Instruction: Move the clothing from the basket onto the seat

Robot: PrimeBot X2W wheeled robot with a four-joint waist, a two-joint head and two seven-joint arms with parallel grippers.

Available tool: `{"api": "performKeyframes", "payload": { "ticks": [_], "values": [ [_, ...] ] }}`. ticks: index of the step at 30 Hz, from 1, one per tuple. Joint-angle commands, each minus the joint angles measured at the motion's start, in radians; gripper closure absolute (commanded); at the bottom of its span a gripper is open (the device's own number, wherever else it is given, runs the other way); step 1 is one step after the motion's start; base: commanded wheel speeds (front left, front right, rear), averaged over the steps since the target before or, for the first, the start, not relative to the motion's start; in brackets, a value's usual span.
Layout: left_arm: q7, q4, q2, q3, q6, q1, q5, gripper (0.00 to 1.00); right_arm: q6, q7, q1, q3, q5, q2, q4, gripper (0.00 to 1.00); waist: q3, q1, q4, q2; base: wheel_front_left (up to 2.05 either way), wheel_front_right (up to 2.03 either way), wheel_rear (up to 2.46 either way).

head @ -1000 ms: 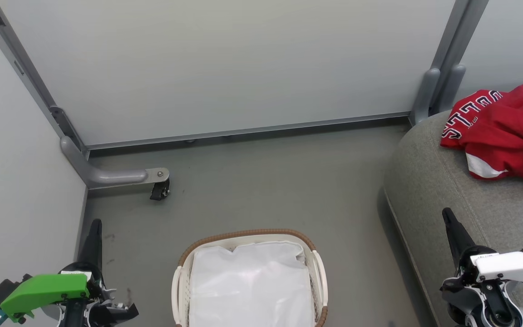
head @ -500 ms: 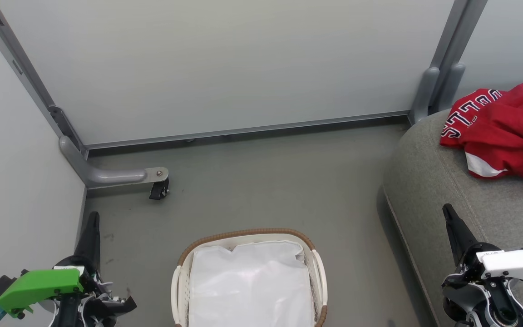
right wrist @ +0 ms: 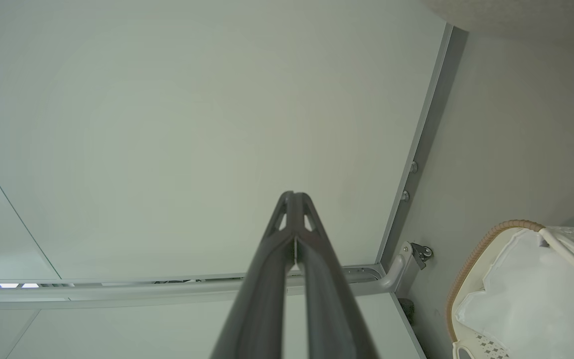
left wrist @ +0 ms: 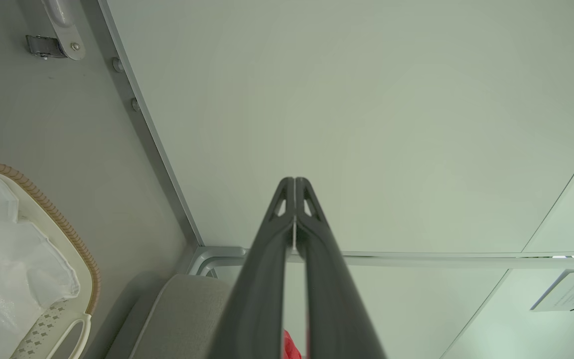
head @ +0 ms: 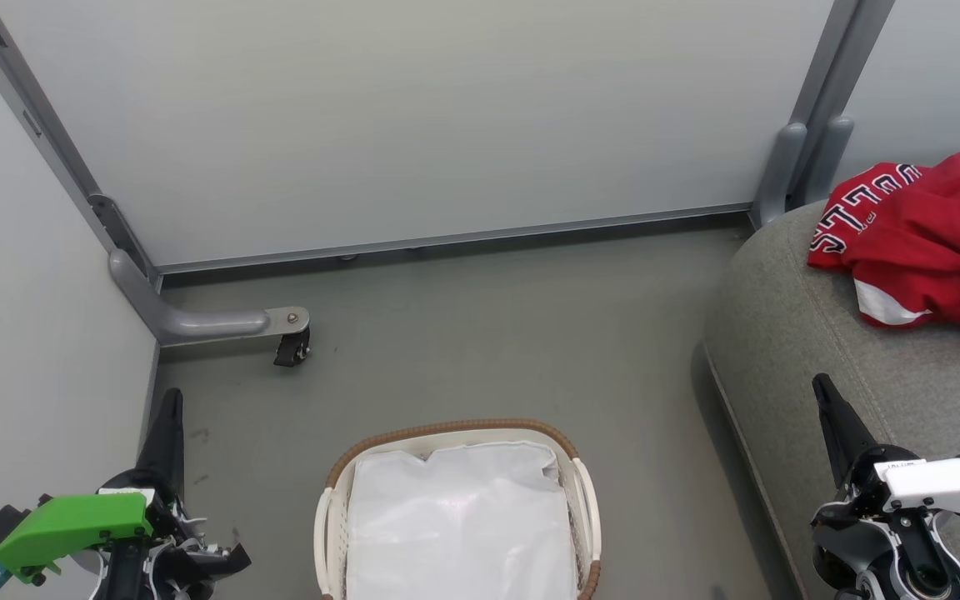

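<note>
Clothing [head: 926, 242] heaped on the seat [head: 788, 333] — right of basket [head: 455, 433]. Left gripper [left wrist: 294, 182] and right gripper [right wrist: 294, 195] — fingers together, empty, flanking basket.

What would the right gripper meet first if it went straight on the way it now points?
The right gripper would probably meet the pale wall panel; nothing shows between, though depth is unclear.

The basket [head: 455, 428] sits on the floor [head: 488, 333], front and centre, with a sheet [head: 459, 525] lying in it. Off to its right is the sofa cushion [head: 788, 342], the clothes [head: 926, 242] heaped on its far end. A wall panel [head: 413, 125] stands behind, and a wheeled foot [head: 280, 322] juts from the left corner.
</note>
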Motion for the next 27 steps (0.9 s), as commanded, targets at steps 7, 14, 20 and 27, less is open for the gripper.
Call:
{"api": "performKeyframes", "payload": {
  "ticks": [7, 14, 20, 27],
  "values": [
    [0.004, -0.002, 0.007, 0.003, -0.004, -0.009, -0.003, 1.0, 0.0, 0.003, -0.009, -0.002, 0.003, -0.006, -0.004, 1.0, 0.0, 0.0, 0.0, 0.0, 0.0, 0.0, 0.0],
    [0.004, -0.002, 0.007, 0.002, -0.004, -0.009, -0.003, 1.0, 0.0, 0.003, -0.009, -0.002, 0.003, -0.006, -0.004, 1.0, 0.0, 0.0, 0.0, 0.0, 0.0, 0.0, 0.0],
    [0.004, -0.002, 0.007, 0.002, -0.004, -0.009, -0.003, 1.0, 0.0, 0.003, -0.009, -0.002, 0.003, -0.006, -0.004, 1.0, 0.0, 0.0, 0.0, 0.0, 0.0, 0.0, 0.0],
    [0.004, -0.002, 0.007, 0.002, -0.004, -0.009, -0.003, 1.0, 0.0, 0.003, -0.009, -0.002, 0.003, -0.006, -0.004, 1.0, 0.0, 0.0, 0.0, 0.0, 0.0, 0.0, 0.0]
  ]
}}
